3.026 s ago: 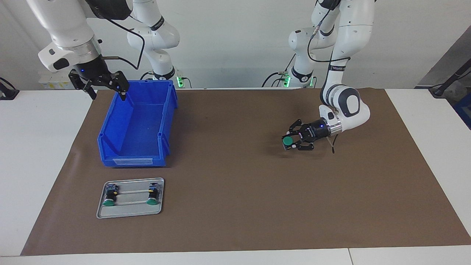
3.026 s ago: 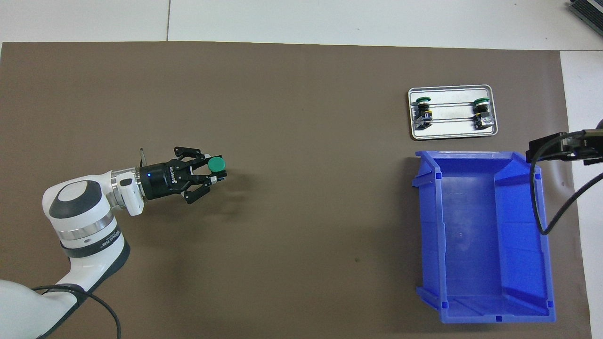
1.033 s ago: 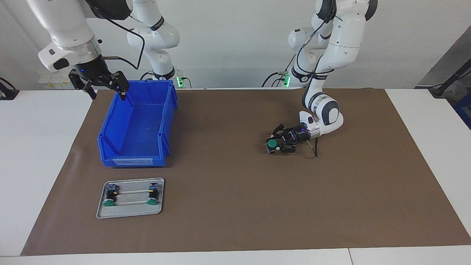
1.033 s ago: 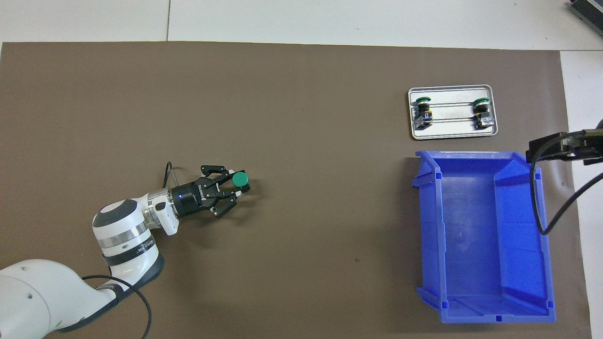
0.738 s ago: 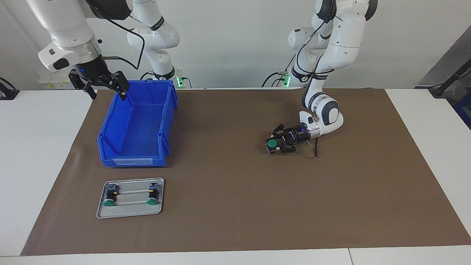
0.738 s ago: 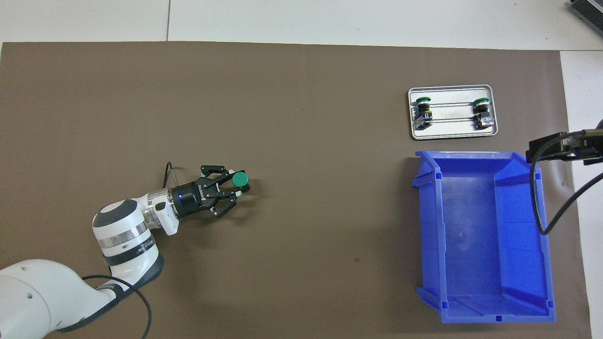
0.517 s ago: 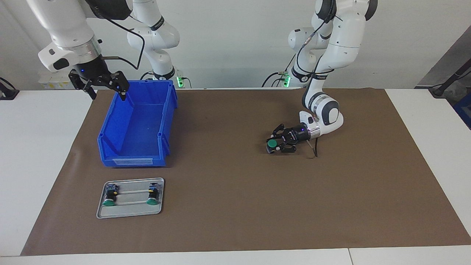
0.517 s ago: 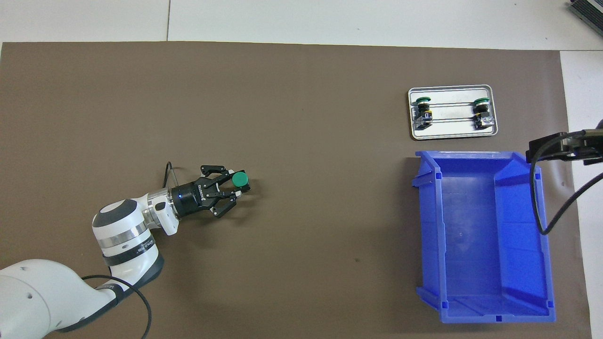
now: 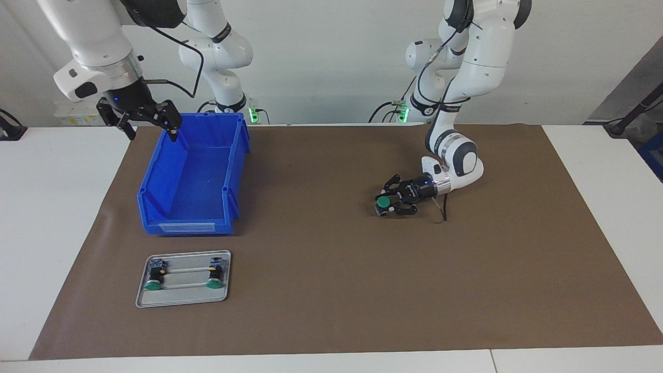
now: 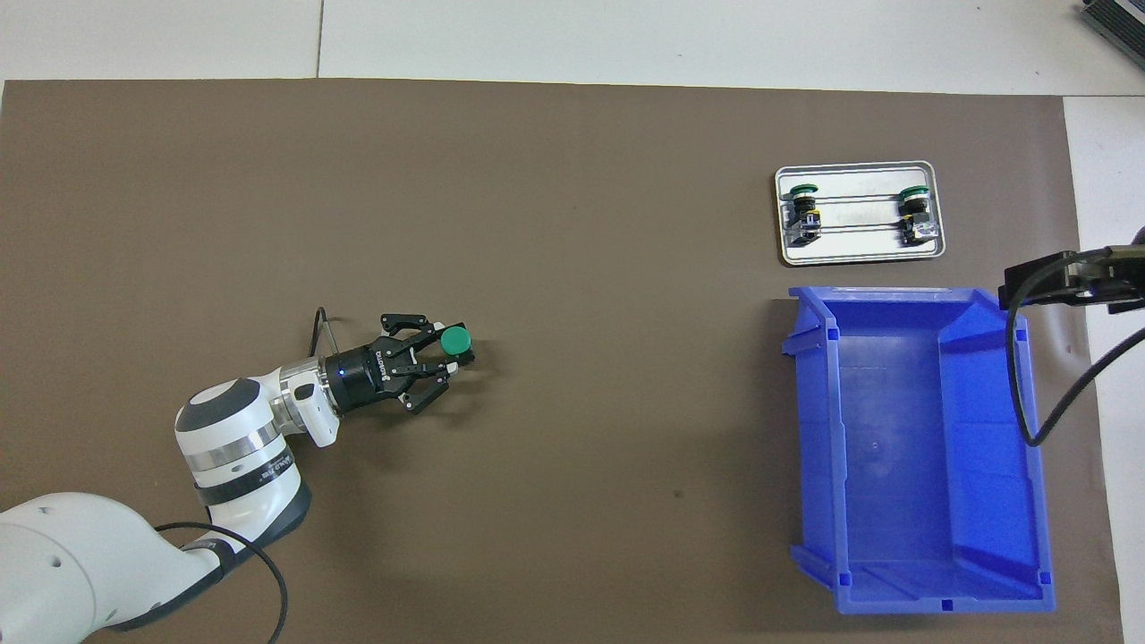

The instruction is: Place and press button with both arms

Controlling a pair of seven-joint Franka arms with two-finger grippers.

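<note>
My left gripper (image 9: 387,204) is low over the brown mat near its middle and is shut on the button (image 9: 383,202). The button has a round green cap facing up on a black body. It rests at or just above the mat. In the overhead view the left gripper (image 10: 445,355) lies sideways with the button (image 10: 454,339) at its tips. My right gripper (image 9: 151,130) is open and empty. It hangs over the corner of the blue bin (image 9: 186,226) nearest the tray and waits. Only a black part of it (image 10: 1064,277) shows in the overhead view.
A metal tray (image 9: 181,300) lies farther from the robots than the bin, at the right arm's end, also in the overhead view (image 10: 859,258). Two identical green-capped buttons (image 9: 153,284) (image 9: 213,282) lie on it. The bin (image 10: 912,590) shows nothing inside. A brown mat (image 9: 331,290) covers the table.
Over three seconds my left gripper carried the button toward the middle of the mat and lower. In the last second nothing moved. The right arm stayed still.
</note>
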